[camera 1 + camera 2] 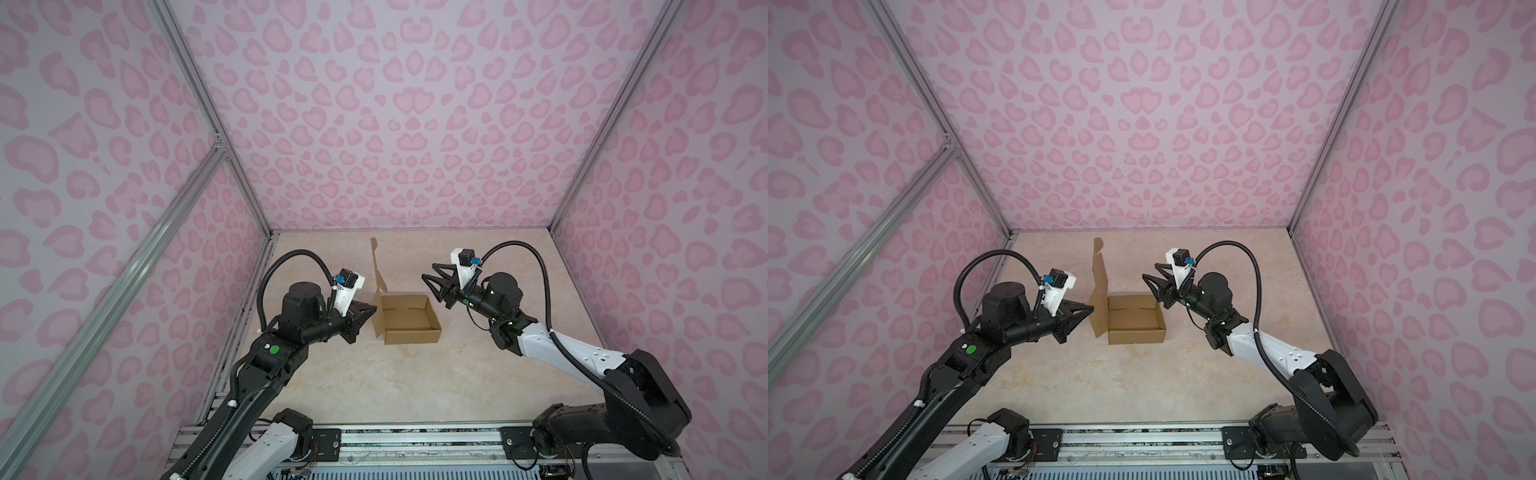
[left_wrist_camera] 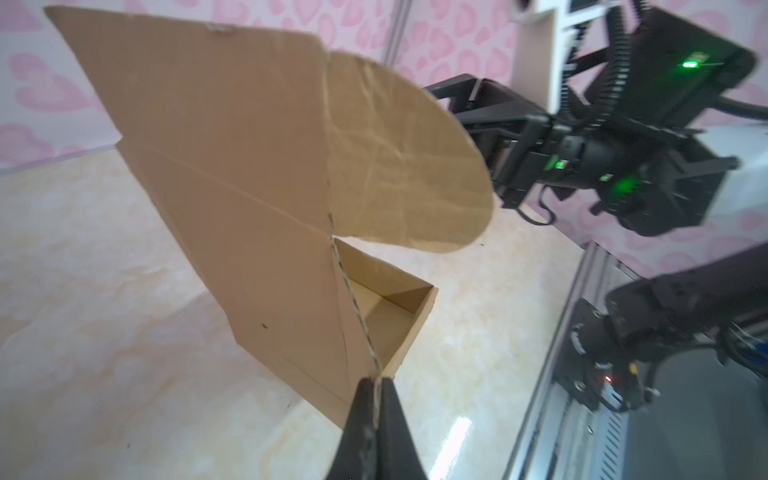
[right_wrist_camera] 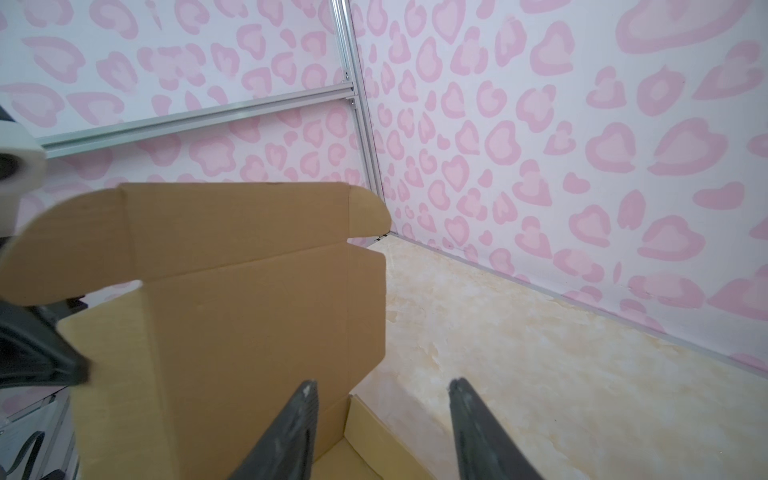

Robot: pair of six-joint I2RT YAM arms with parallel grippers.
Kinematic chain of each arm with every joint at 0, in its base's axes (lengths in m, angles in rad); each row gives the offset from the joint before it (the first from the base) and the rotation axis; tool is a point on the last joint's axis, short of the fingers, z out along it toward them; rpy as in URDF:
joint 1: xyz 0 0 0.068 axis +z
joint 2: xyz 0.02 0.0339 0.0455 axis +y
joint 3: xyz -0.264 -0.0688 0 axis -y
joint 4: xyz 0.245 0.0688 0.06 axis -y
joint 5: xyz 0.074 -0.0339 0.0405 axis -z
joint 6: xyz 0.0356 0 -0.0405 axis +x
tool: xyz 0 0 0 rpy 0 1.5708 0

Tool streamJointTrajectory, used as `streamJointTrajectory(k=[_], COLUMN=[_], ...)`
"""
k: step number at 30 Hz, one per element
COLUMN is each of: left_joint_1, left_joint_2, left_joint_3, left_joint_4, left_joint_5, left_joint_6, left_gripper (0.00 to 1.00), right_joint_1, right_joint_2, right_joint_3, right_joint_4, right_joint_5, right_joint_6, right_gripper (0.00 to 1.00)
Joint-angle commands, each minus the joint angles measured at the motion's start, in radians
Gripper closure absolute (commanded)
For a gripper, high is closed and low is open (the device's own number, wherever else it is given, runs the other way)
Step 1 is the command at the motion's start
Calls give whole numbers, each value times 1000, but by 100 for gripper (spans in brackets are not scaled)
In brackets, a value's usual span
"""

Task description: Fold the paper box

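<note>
Firmly, left pincer (image 2: 376,384) clamps the paper box (image 1: 411,335) by its raised lid (image 1: 379,268); right pincer (image 3: 382,383) hangs half-open, empty, nearby.

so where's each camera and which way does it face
Top views: high over the near edge, looking down on table, paper box, left arm, right arm.
Left wrist: behind the shut left gripper pinching the lid edge; right arm beyond.
Right wrist: behind the open right gripper, facing the lid's inner face.
Shared: both wrist views show the raised lid.

One paper box (image 1: 409,320), seemingly a single piece, one left hand (image 1: 374,308), one right hand (image 1: 429,270), one table (image 1: 374,374).
</note>
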Motion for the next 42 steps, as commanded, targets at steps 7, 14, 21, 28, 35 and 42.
streamJointTrajectory(k=[7,14,21,28,35,42], left_joint_1=[-80,-126,-176,-196,-202,-208], left_joint_2=[-142,-147,-169,-228,-243,-254], left_joint_3=[3,52,72,64,47,46], left_joint_4=[-173,-274,-343,-374,-358,-362], left_joint_5=[77,-54,-123,-204,-223,-221], left_joint_6=[238,300,349,361,360,368], left_gripper=[96,96,96,96,96,96], right_joint_1=[58,122,155,155,166,172], right_joint_2=[-179,-376,-451,-459,-435,-388], right_joint_3=[-146,-252,-300,-316,-316,-288], right_joint_4=[-22,-133,-168,-155,-140,-147], right_joint_5=[86,144,221,222,122,79], right_joint_6=[1,-40,-32,-27,-28,-42], right_gripper=[46,46,45,44,46,47])
